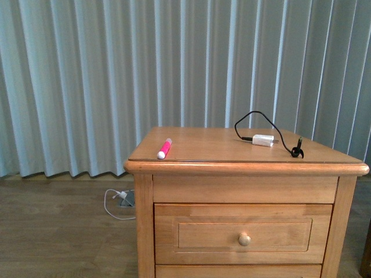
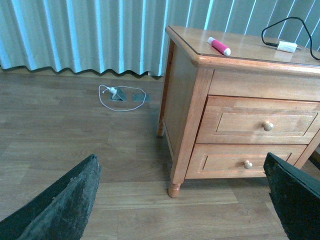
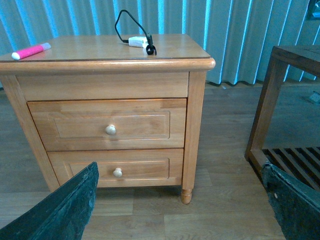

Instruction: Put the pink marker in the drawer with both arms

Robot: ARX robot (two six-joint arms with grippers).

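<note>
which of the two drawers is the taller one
The upper drawer, just under the nightstand top; its front is visibly taller than the lower drawer beneath it.

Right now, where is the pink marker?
In the front view the pink marker lies on the nightstand top, near its front left corner, well left of the white charger.

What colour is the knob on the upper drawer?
Pale cream knob; the right wrist view shows it best.
</note>
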